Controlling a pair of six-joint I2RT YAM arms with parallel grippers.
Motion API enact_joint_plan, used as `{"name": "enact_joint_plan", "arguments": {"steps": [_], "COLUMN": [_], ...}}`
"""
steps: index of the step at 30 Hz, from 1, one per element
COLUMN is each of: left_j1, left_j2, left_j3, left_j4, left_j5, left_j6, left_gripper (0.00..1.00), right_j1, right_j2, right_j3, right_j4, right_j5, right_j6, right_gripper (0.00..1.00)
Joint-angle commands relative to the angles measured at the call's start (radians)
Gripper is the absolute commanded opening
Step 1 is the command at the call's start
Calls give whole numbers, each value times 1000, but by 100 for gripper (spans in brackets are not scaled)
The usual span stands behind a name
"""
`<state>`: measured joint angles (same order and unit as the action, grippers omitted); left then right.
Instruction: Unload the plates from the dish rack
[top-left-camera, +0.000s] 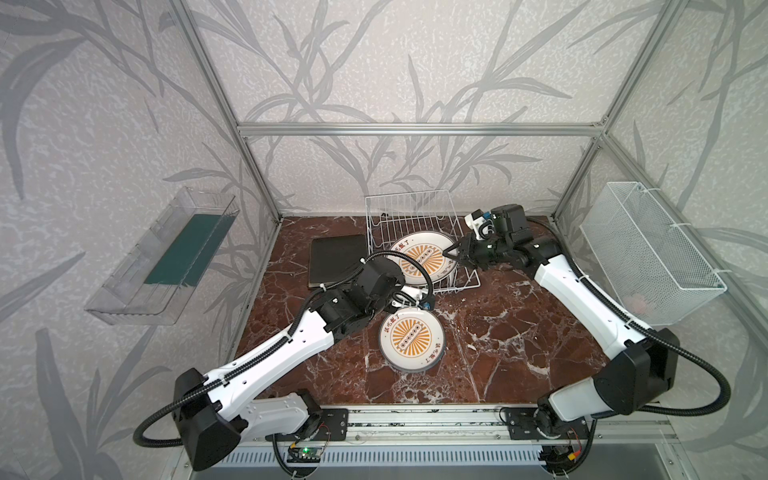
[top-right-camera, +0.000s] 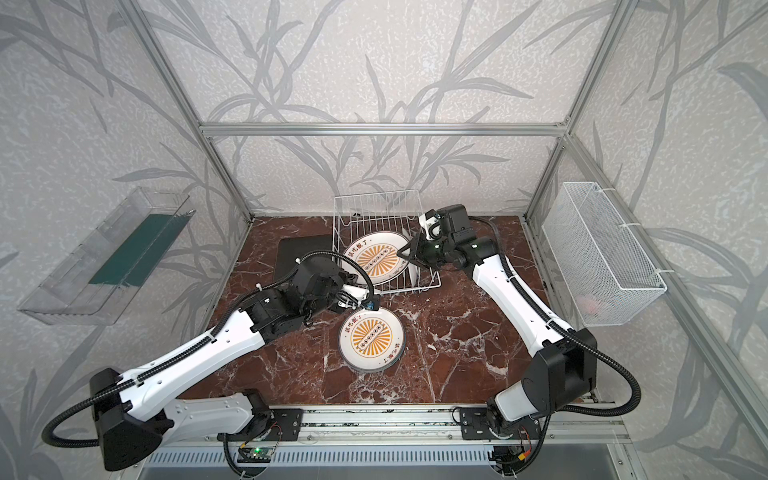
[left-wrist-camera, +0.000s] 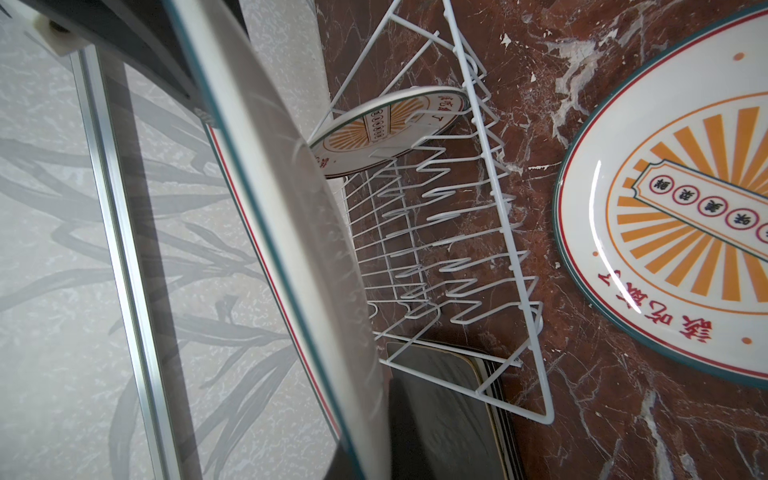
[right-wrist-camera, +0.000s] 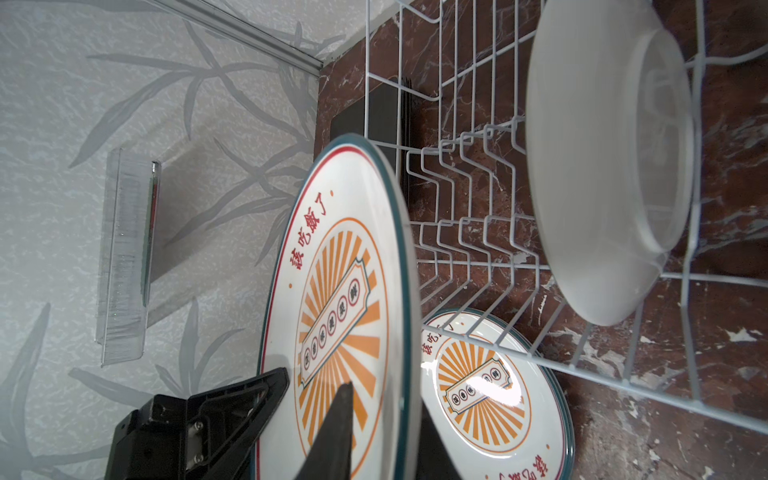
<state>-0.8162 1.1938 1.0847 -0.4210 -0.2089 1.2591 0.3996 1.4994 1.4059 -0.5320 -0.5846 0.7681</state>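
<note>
Plates already unloaded: the round stack lies face up on the table, nearest the front. Just above its far rim, the left claw is clamped on the carried plate, which appears to hang steeply on edge. Let the right claw take this plate, then retract that arm.

Behind, above the dish rack, this same plate is held tilted, face up. The right claw is closing on its right rim, with one finger on the printed face and the other behind. Confirm that the pinch sits well past the rim lip. Keep the plate clear of the prongs and side wire, because the rack looks light and could drag. Avoid the upright plate, which stands in the rack. The square plates lie stacked on the table, just beside the rack's left side.
</note>
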Motion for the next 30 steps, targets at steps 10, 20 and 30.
{"name": "enact_joint_plan", "arguments": {"steps": [10,20,30], "left_j1": [-2,70,421], "left_j2": [-37,-151,-148], "left_j3": [-63,-31,-7], "left_j4": [180,136,254], "left_j5": [-2,183,786], "left_j6": [-100,-566,-1443], "left_gripper": [51,92,99], "right_j1": [-11,-87,-110], "right_j2": [-72,-178,-269], "right_j3": [-69,-160,-254], "right_j4": [129,230,334], "right_j5": [-54,-39,-30], "right_j6": [15,14,-100], "right_gripper": [0,0,0]}}
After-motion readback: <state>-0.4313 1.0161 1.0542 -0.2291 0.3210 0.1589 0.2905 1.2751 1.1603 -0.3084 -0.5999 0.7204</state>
